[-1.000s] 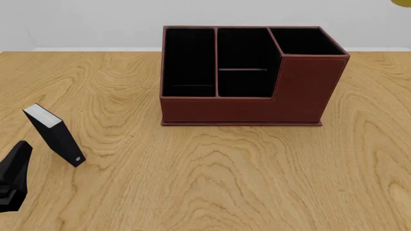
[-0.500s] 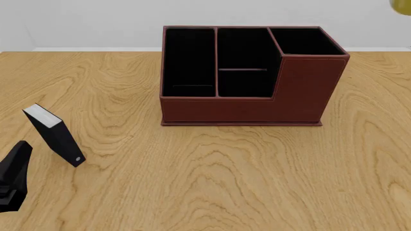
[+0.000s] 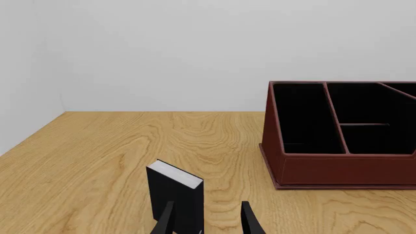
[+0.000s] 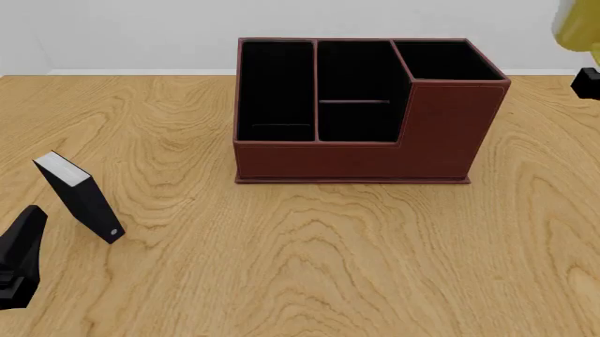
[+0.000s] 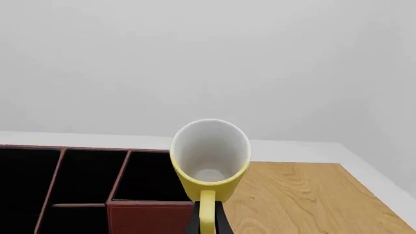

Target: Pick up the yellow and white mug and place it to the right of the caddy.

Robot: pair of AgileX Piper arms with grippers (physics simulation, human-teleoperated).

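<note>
The mug is cut by the front view's right edge; the right gripper beneath is mostly out of frame.

A small black box with a white top stands tilted on the wooden table, before a pale wall.

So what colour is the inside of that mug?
White inside, yellow outside; the mug shows best in the right wrist view, held by its handle.
</note>
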